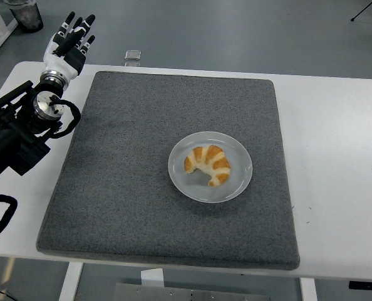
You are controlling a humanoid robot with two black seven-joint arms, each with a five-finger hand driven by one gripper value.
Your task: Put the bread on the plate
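Bread (208, 163) lies on the plate (237, 186); left hand (67, 46) empty, fingers spread wide.

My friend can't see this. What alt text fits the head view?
A croissant lies on a round plate on a grey mat covering a white table. The robot's left hand, fingers open, is raised at the far left corner.

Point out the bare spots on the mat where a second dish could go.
The grey mat is bare everywhere around the plate holding the croissant: widest left of it and along the far edge. Only its far-left corner is crowded, beside the left hand.
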